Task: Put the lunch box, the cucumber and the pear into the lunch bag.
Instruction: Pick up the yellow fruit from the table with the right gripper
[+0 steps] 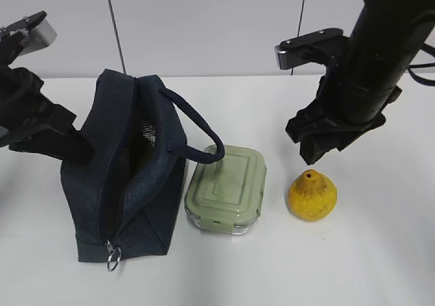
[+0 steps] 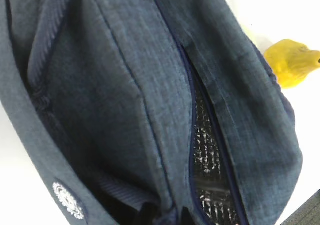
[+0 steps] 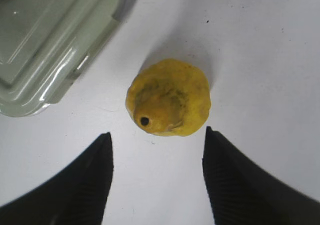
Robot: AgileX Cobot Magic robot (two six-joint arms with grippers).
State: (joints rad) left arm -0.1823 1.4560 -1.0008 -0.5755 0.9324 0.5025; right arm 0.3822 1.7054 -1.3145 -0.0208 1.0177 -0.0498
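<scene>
The navy lunch bag (image 1: 129, 183) stands at the left with its zipper open; silver lining (image 2: 207, 155) shows through the slit. My left gripper (image 1: 76, 151) is at the bag's left side, and in the left wrist view it (image 2: 167, 214) is shut on a fold of the bag's fabric. The sage-green lunch box (image 1: 226, 187) lies right of the bag, also in the right wrist view (image 3: 45, 40). The yellow pear (image 1: 312, 195) sits right of the box. My right gripper (image 3: 157, 133) is open just above the pear (image 3: 169, 97), not touching it. The cucumber is out of view.
One bag handle (image 1: 200, 143) loops over the lunch box's left edge. The ring pull (image 1: 113, 257) hangs at the bag's near end. The white table (image 1: 380, 251) runs back to a grey panelled wall (image 1: 204, 20).
</scene>
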